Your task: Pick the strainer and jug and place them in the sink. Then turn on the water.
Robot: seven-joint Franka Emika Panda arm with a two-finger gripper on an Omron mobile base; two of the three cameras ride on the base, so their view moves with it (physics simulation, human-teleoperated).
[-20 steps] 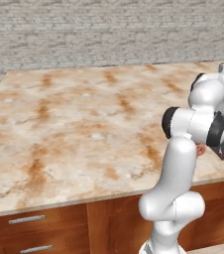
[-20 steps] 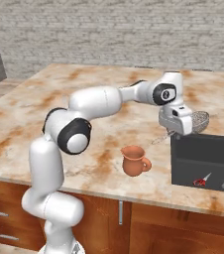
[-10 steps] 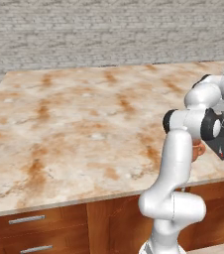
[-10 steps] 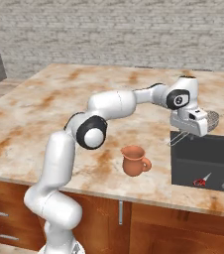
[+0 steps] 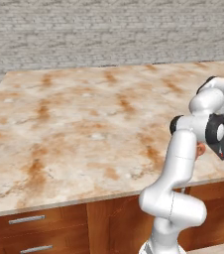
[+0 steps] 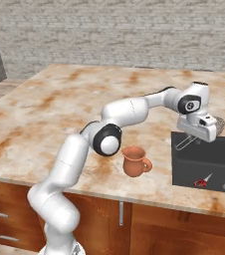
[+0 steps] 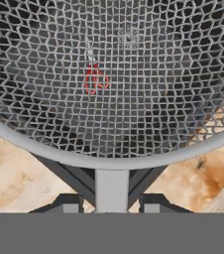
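Observation:
My gripper (image 6: 202,130) is shut on the strainer (image 6: 217,123), a silver wire-mesh bowl held over the left rim of the sink (image 6: 184,167); its thin wire handle (image 6: 184,143) juts left and down. In the hand view the strainer's mesh (image 7: 134,99) spreads across the frame, and its flat stem (image 7: 111,183) runs down between my fingertips (image 7: 69,206). The terracotta jug (image 6: 134,160) stands upright on the counter just left of the sink, by my forearm. The sink is a dark recessed basin at the counter's right front.
A small red-handled item (image 6: 201,182) lies on the sink floor and shows through the mesh (image 7: 95,79). The marble counter (image 6: 59,109) stretches wide to the left, with a brick wall (image 6: 109,30) behind and wooden drawers (image 5: 29,233) below the front edge.
The gripper has carried the strainer rightward and slightly down, from beside the sink's left edge to over its rim. The jug has not moved.

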